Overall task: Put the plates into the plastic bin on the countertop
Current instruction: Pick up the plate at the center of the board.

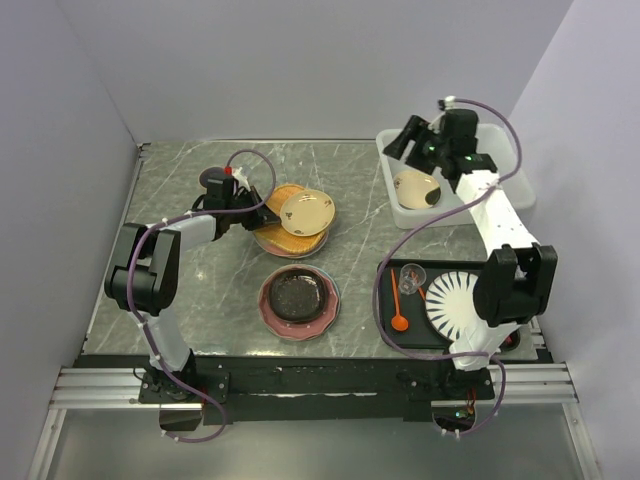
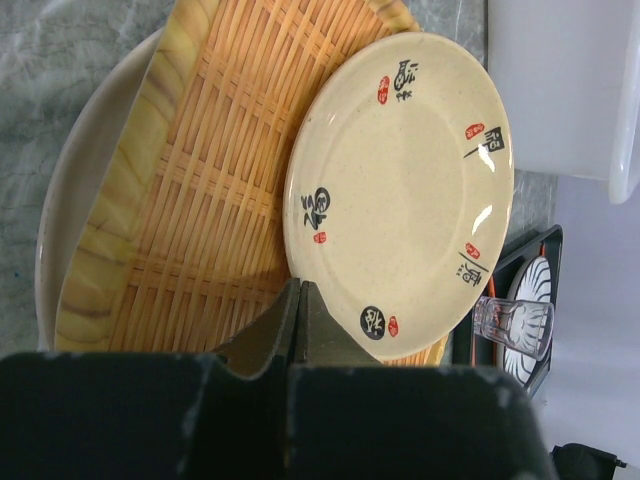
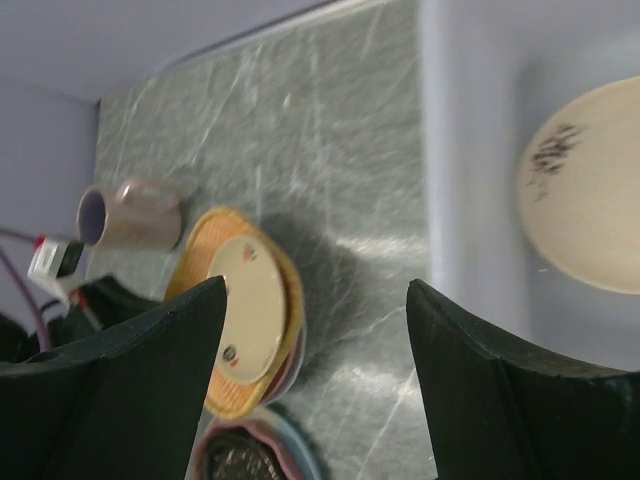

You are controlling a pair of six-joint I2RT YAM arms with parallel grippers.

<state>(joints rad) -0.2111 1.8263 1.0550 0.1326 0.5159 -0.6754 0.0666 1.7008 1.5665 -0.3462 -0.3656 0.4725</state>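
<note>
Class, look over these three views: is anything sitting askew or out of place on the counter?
The small cream round plate looks tilted, one edge raised off the orange woven-pattern plate beneath, since the left gripper is shut on its rim. Nothing looks spilled or broken.

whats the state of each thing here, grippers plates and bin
left gripper: shut on small cream plate's rim
small cream plate: gripped, over the orange plate
right gripper: open, above plastic bin
plastic bin: holds a pale plate
black speckled plate: on pink plate, outside bin
</note>
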